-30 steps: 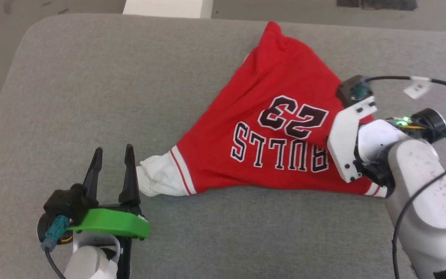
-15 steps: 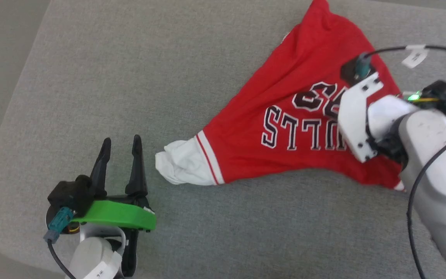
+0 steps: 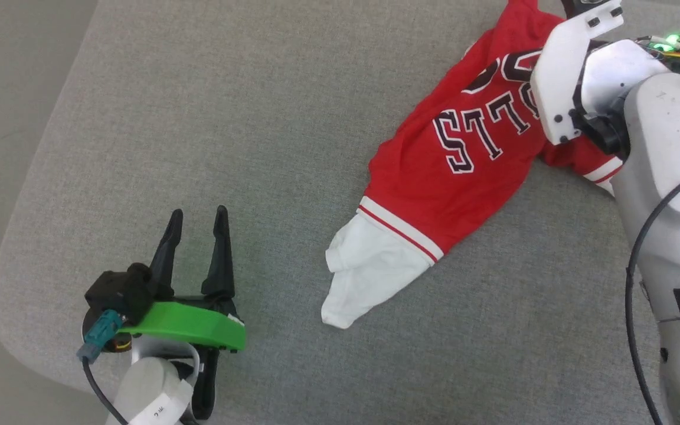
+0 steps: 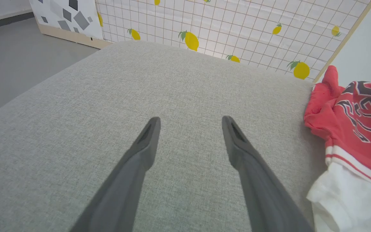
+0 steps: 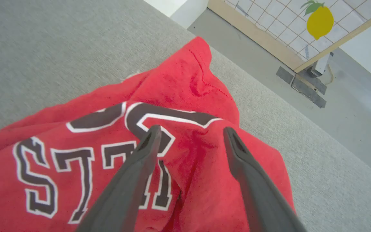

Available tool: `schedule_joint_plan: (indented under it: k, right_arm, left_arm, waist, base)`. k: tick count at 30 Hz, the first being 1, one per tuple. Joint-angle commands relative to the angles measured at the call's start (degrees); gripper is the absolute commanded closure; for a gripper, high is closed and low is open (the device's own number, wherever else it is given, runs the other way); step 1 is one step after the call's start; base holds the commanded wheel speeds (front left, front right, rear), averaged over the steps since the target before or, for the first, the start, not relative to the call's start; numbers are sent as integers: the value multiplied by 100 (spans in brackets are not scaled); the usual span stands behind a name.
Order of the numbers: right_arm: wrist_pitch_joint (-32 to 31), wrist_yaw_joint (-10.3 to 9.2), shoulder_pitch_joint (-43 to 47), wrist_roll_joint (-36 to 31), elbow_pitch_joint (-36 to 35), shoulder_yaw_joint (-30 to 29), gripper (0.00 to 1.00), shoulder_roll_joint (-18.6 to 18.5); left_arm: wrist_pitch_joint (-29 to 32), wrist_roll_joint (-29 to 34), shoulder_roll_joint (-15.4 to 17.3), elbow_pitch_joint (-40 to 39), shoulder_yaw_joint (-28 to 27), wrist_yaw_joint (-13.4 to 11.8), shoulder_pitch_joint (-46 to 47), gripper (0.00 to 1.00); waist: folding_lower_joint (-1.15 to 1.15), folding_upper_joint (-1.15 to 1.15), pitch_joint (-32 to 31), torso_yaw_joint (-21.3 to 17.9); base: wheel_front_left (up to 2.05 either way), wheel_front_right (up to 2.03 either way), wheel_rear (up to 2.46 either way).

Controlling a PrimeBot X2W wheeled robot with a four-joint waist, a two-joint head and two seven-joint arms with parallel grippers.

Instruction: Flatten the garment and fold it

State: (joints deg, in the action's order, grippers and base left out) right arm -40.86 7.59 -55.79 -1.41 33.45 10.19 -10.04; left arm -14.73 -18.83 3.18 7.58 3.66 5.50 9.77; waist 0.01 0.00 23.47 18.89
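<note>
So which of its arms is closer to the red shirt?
Right. The right fingers are spread open directly over the black lettering on the shirt; the left fingers stand open over bare grey cushion, apart from the white sleeve.

The garment (image 3: pixel 464 177) is showing as soft, matt jersey cloth with flat printed lettering. The grey surface (image 3: pixel 257 118) under it is presenting a coarse woven fabric. The left gripper (image 3: pixel 198 211) is showing matt dark plastic fingers, and its green bracket (image 3: pixel 192 332) is looking smooth and plastic. The right arm's shell (image 3: pixel 670 130) is appearing as pale, speckled hard plastic.
</note>
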Motion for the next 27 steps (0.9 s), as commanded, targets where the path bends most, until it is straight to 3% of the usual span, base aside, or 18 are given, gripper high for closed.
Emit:
schedule_joint_plan:
  k: [1, 12, 20, 23, 26, 27]
  right_arm:
    - [216, -10, 54, 131, -17, -126, 0, 51]
    - [2061, -10, 1806, 826, -1377, -992, 0, 205]
    - [2127, -10, 3626, 967, -2478, -1806, 0, 488]
    - [2041, -10, 4033, 946, -2750, -2059, 0, 571]
    - [1979, -10, 4274, 918, -2960, -2251, 0, 638]
    - [1943, -10, 4378, 892, -3108, -2348, 0, 675]
  left_arm:
    - [-27, -23, -29, 38, 24, 27, 16, 0]
    - [-23, 56, -29, 372, 274, 43, -257, 0]
    - [494, -54, -16, 452, 438, 13, -445, 0]
    - [1155, -163, -11, 392, 559, -22, -506, 0]
    - [2303, -312, -2, 279, 755, -139, -574, 0]
    - [3407, -331, 53, 132, 986, -269, -588, 0]
  waist:
    - [-1, 0, -222, -74]
    - [-1, 0, -1129, -525]
    - [-1, 0, -1434, -788]
    - [-1, 0, -1454, -826]
    - [-1, 0, -1480, -853]
    - [-1, 0, -1482, -857]
  base:
    - [0, 0, 0]
    - [0, 0, 0]
    - [0, 0, 0]
    - [0, 0, 0]
    - [0, 0, 0]
    - [0, 0, 0]
